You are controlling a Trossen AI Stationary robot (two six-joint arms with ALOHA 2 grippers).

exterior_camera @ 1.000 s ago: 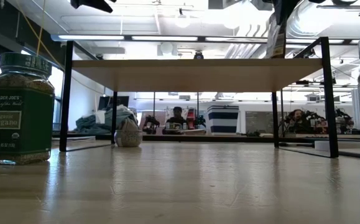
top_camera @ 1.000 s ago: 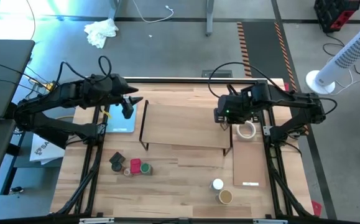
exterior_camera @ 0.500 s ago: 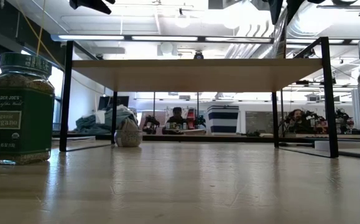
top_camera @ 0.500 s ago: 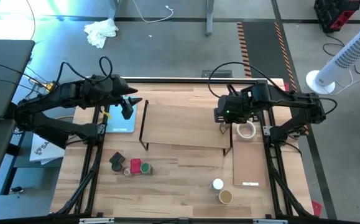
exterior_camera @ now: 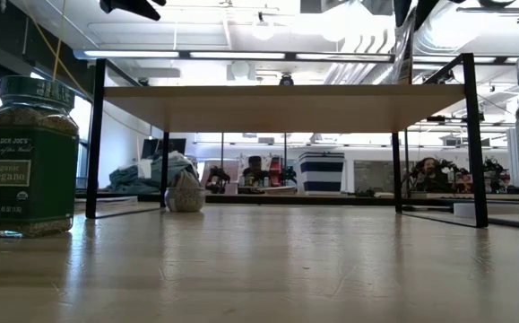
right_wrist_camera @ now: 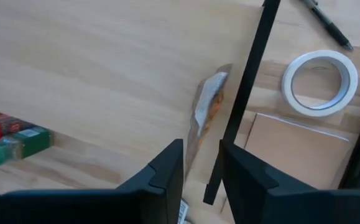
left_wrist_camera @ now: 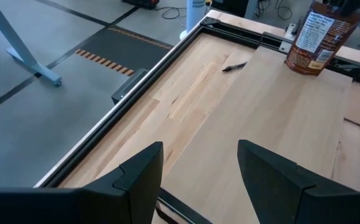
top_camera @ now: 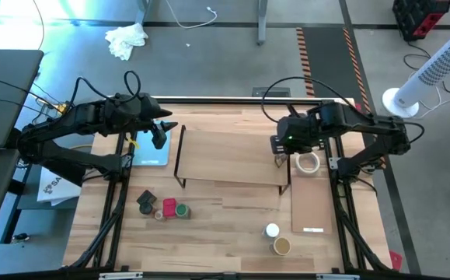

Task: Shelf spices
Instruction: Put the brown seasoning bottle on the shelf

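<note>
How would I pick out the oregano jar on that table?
Find the wooden shelf in the table's middle. In front of its left end sits a cluster of small jars; the oregano jar is the green-topped one, rightmost, beside a red-topped jar.

Wooden table [top_camera: 232,225], shelf [top_camera: 228,155] (wire-framed), spice jars [top_camera: 162,207], tape ring [top_camera: 308,162]

Left tool [top_camera: 165,125] parted, arm stretched inward, right tool [top_camera: 279,148] slightly parted, arm bent inward.
</note>
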